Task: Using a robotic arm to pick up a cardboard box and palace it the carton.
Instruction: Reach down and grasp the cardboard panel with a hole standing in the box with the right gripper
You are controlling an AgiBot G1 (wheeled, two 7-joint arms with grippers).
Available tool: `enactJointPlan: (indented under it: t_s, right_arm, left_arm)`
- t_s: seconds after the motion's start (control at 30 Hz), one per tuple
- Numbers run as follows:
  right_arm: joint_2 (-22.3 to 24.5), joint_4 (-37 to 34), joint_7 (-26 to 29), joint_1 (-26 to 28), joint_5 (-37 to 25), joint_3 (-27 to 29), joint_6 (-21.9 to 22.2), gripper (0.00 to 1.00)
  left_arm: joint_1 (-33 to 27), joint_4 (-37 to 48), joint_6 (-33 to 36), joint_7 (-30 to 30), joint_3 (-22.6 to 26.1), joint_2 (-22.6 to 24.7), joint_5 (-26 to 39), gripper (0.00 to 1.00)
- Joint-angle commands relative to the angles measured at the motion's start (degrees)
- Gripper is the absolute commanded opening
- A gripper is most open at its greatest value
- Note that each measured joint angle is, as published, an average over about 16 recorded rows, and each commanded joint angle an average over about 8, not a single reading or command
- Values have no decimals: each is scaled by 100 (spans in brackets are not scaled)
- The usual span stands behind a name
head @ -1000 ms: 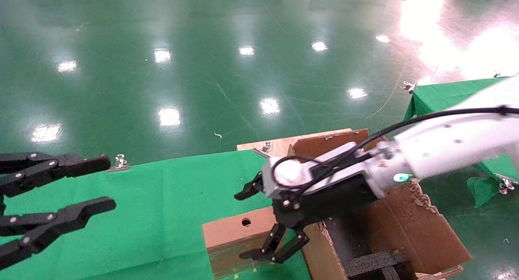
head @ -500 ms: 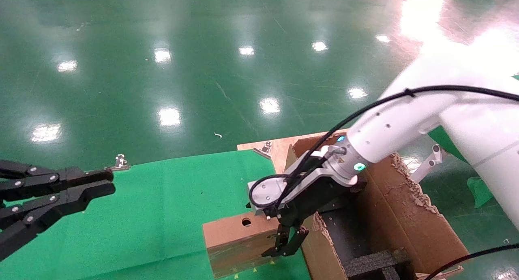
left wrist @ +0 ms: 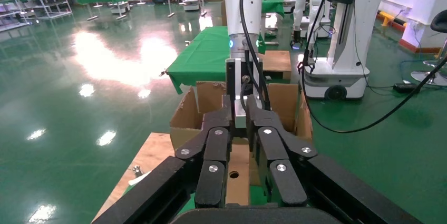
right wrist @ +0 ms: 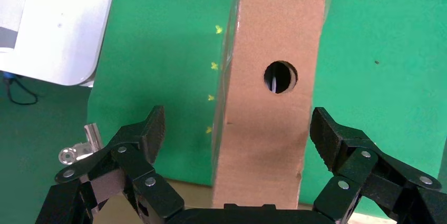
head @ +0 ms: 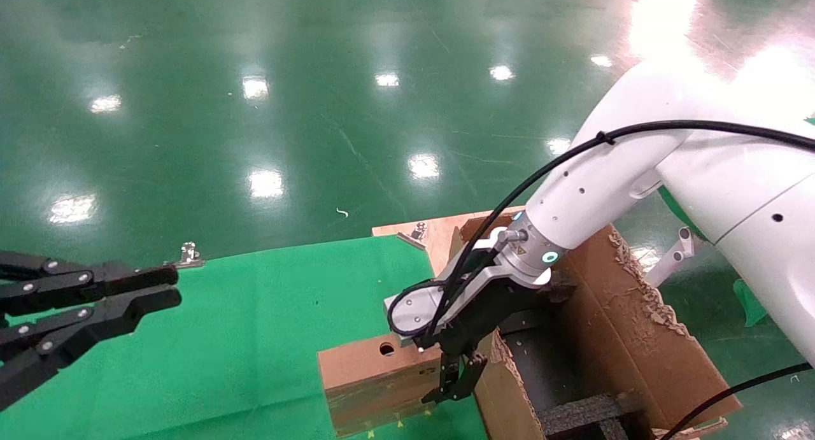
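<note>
We have the cardboard box (right wrist: 266, 92) directly beneath the right gripper (right wrist: 237, 134), lying on the green cloth (head: 242, 325), its long axis running out ahead of the claw and its punched hole (right wrist: 280, 77) just beyond the fingertips. The claw is spread wide, one finger on each long side of the box, neither touching it; nothing is held yet. From the head view the box (head: 375, 370) sits hard against the near wall of the carton (head: 637, 338), which lies just behind and to the far side of the claw, black foam inserts (head: 586, 411) showing in its opening.

What worries us is that closeness. The claw has little room behind it, so on the way down it could catch the ragged wall and push the carton, or land on the box's top edge rather than beside it. The claw also sits toward one end of the box, so we judge a lift from here could let the far end droop and twist out of the pinch. Thin board may also buckle under a hard squeeze.

Our left gripper (head: 89, 312), fingers nearly together, is parked well off to the side, away from the claw's work, and holds nothing
</note>
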Motion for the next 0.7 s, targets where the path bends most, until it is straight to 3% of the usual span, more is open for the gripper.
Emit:
enactJointPlan:
  t_s: [0.03,0.07,0.7]
  right_arm:
    - [-2,-2,1,2,6,-2,0,3]
    - [4,5,6,-4,7,9,0,0]
    - [57,66,52,-64,27,109,9,0]
  left_arm:
    - [0,0,0,0,0,0,0,100]
    - [0,0,0,0,0,0,0,100]
    - [0,0,0,0,0,0,-1,100]
